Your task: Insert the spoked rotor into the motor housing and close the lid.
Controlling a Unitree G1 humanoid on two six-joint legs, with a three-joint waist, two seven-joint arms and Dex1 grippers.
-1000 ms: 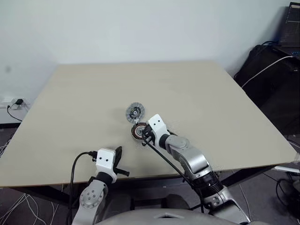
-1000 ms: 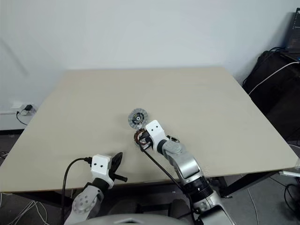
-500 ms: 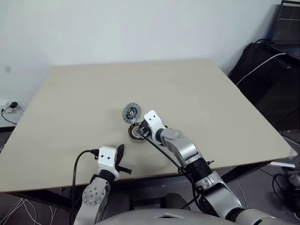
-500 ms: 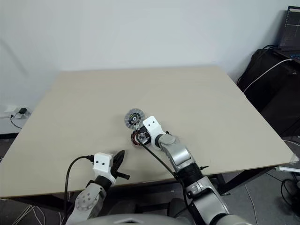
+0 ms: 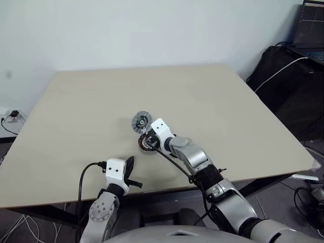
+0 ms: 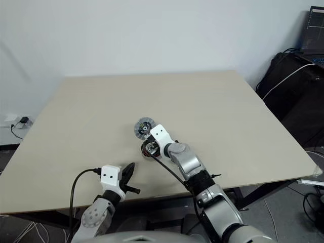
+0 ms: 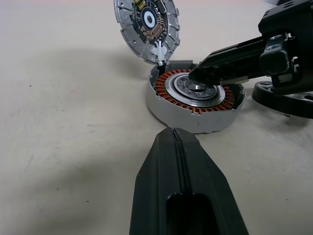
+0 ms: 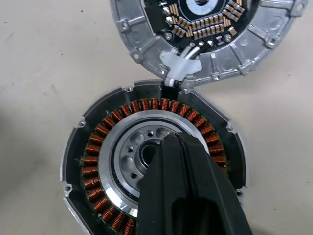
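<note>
Motor housing (image 7: 195, 100) sits open on the table (image 5: 228, 101), copper windings ringing a silver centre, grey outer wall. Using it as the landmark: the lid (image 7: 146, 27) stands tilted up at its far edge, inner face with dark hub and circuit parts turned toward the left wrist camera, joined to the housing by a short white wire clip (image 8: 180, 66) (touching at the rim, not seated). The spoked rotor (image 7: 286, 100) lies flat on the table just beside the housing, on the side toward the right arm; black rim visible, spokes mostly hidden behind the gripper body. Right gripper (image 8: 172, 142) is directly over the housing, fingers pressed together with nothing between them, tips at the silver centre hub; cannot tell if they actually touch it. Left gripper (image 7: 176, 134) is on the near side of the housing, apart from it, low over the table, pointing at its wall; fingers fully closed, holding nothing. From the head camera, the housing (image 5: 147, 143) is near the table's middle, toward the front edge.
</note>
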